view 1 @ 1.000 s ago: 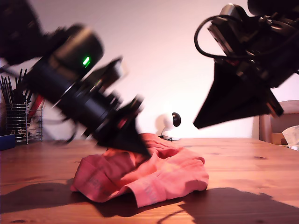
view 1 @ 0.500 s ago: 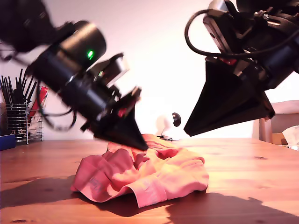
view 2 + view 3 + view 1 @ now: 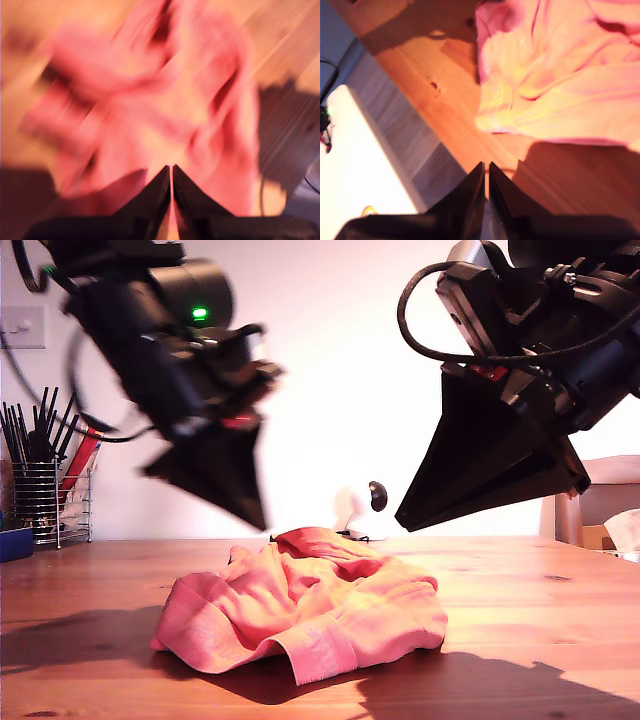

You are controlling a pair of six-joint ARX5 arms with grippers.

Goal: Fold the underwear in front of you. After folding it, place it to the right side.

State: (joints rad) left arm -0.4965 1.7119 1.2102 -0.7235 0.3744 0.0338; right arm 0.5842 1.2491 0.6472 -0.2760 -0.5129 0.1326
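**Soft cloth in a heap, both claws closed and empty**

Exterior view: the underwear [image 3: 310, 610] lies crumpled in the middle of the wooden table [image 3: 540, 590]. It is thin coral-red cloth, full of rounded folds, with a thicker, paler band [image 3: 318, 648] turned toward the camera. I judge it is very light and limp. It will sag from any single point, so you should take it by the firmer band, at two places well apart. My first gripper [image 3: 258, 520] hangs above the heap, on the exterior view's left. My second gripper [image 3: 400, 525] hangs higher, on the exterior view's right. Neither one touches the cloth.

First wrist view: the picture is blurred. The black jaws of my first gripper [image 3: 171, 171] are almost together and hold nothing. The underwear [image 3: 150, 100] is under them.

Second wrist view: my second gripper [image 3: 486, 167] is also closed to a thin slit and empty. It is over bare wood, near the hem of the underwear [image 3: 560, 85]. The wood looks smooth, so the cloth may slide.
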